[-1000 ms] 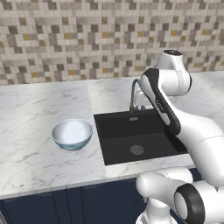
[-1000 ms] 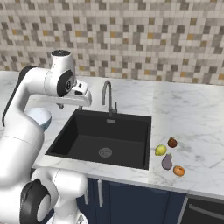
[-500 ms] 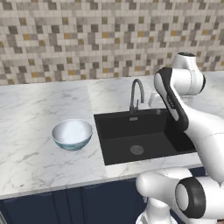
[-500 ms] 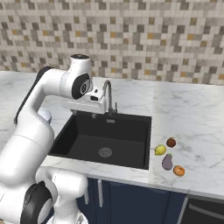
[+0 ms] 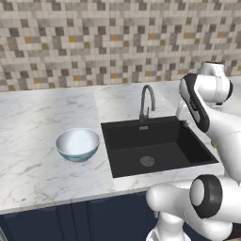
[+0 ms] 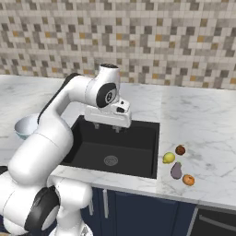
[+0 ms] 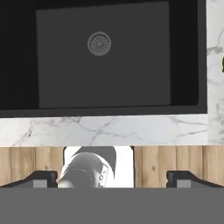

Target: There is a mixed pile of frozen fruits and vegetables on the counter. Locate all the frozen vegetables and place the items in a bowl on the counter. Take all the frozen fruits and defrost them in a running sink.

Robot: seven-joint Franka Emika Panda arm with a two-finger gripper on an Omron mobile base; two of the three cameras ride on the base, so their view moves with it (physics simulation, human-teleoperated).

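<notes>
Task appears barely begun: the bowl (image 5: 77,143) sits empty left of the sink (image 6: 115,147), all four food pieces (image 6: 177,162) lie near the worktop's (image 6: 203,133) front edge right of it, and the claw (image 6: 107,125), fingers spread and empty, hangs above the basin.

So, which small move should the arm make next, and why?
Probably swing further toward the food pieces on the counter beyond the sink. The gripper hangs over the basin with its jaws open and empty, the pieces lie untouched, and the bowl is empty.
</notes>
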